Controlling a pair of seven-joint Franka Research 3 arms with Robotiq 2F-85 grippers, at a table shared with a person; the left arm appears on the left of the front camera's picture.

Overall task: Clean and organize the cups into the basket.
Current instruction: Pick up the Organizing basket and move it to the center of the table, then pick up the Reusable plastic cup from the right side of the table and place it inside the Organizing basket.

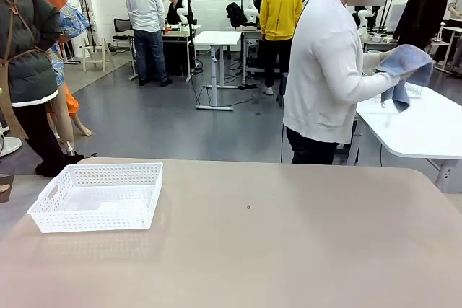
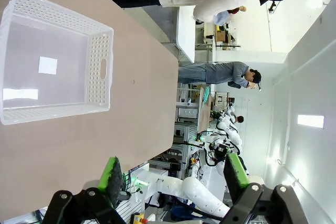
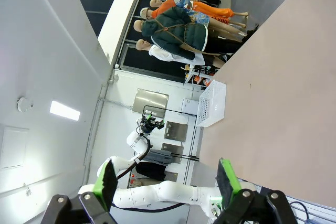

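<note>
The white lattice basket point(image 1: 97, 196) sits empty on the tan table point(image 1: 289, 250), near its left side. The cups are out of view. In the left wrist view my left gripper point(image 2: 176, 177) hangs open above the table, with the basket point(image 2: 52, 61) ahead of its green pads point(image 2: 112, 174). In the right wrist view my right gripper point(image 3: 168, 179) is open with nothing between its fingers, and the basket point(image 3: 212, 103) shows small and far off. At the far side a person point(image 1: 325, 70) is turned toward the right, both hands wrapped in a blue cloth point(image 1: 404, 70).
A white side table point(image 1: 426, 128) stands behind the far right corner, beside the person. Other people and tables are farther back in the room. A small dark speck point(image 1: 248, 207) marks the middle of the tan table.
</note>
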